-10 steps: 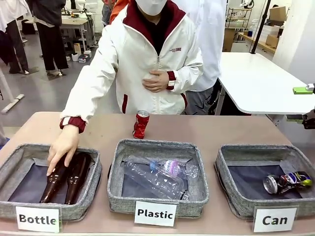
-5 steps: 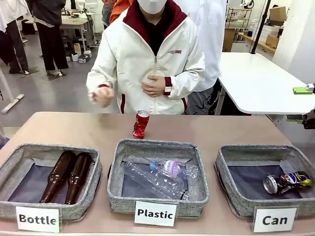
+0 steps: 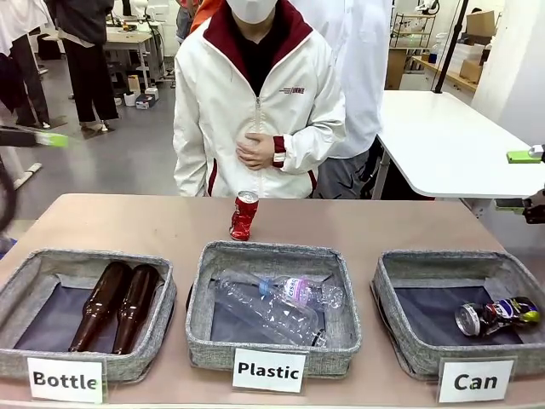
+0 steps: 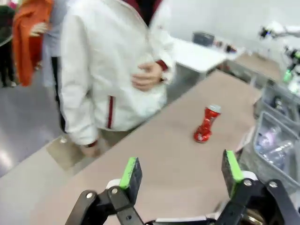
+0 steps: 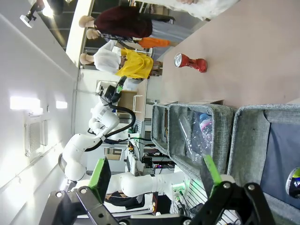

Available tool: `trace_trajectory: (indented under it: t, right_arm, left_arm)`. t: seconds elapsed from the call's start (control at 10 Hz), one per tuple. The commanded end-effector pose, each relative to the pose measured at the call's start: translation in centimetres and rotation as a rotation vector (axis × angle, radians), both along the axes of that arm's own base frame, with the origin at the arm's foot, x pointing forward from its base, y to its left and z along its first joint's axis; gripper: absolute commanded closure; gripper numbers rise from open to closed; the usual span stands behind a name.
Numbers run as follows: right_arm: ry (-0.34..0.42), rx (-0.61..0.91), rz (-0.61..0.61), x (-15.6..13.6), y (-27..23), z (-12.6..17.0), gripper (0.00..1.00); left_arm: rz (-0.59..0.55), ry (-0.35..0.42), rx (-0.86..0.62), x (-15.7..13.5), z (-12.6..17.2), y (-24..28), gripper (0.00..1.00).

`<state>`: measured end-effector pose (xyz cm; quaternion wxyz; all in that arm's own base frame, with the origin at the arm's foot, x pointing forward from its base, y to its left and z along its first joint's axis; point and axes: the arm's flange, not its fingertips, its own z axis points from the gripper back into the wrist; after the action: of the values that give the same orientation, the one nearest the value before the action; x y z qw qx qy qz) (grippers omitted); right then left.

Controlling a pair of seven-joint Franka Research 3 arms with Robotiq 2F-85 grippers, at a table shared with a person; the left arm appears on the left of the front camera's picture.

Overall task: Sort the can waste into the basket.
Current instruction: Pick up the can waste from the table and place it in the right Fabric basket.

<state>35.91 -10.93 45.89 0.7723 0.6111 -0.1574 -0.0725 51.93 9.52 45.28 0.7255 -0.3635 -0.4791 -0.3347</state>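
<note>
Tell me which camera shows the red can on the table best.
The front view: the red can stands sharp and unblocked on the table, just beyond the Plastic basket. The left wrist view shows it blurred; the right wrist view shows it small and sideways.

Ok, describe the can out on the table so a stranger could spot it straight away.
Find the brown table with three grey baskets along its near edge. Just behind the middle basket, labelled Plastic, the red can stands on the bare tabletop. It is crushed, silver-topped, and sits outside any basket, unlike the other can.
</note>
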Motion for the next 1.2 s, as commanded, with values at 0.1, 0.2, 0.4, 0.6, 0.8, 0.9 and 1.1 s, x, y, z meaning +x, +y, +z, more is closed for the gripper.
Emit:
trace_trajectory:
  t: [0.1, 0.2, 0.4, 0.6, 0.8, 0.9, 1.1]
  right_arm:
    - [-0.017, 0.016, -0.005, 0.2, 0.1, 0.1, 0.00]
    - [-0.017, 0.016, -0.005, 0.2, 0.1, 0.1, 0.00]
    - [-0.017, 0.016, -0.005, 0.2, 0.1, 0.1, 0.00]
    - [-0.017, 0.016, -0.005, 0.2, 0.1, 0.1, 0.00]
    - [-0.017, 0.016, -0.005, 0.2, 0.1, 0.1, 0.00]
    - [-0.017, 0.016, -0.005, 0.2, 0.1, 0.1, 0.00]
    - [-0.017, 0.016, -0.005, 0.2, 0.1, 0.1, 0.00]
  left_arm:
    - [-0.162, 0.042, 0.174, 2.8, -2.1, -11.3, 0.11]
    - [-0.173, -0.021, 0.270, 3.7, -3.1, -15.1, 0.11]
    - [-0.295, -0.046, 0.343, 5.1, -5.8, -20.8, 0.11]
    - [-0.330, -0.102, 0.394, 6.6, -10.0, -25.1, 0.11]
    - [-0.378, -0.160, 0.423, 8.6, -12.8, -27.4, 0.11]
    - [-0.378, -0.198, 0.421, 9.5, -13.7, -27.8, 0.11]
    - [-0.380, -0.193, 0.405, 10.5, -14.9, -28.2, 0.11]
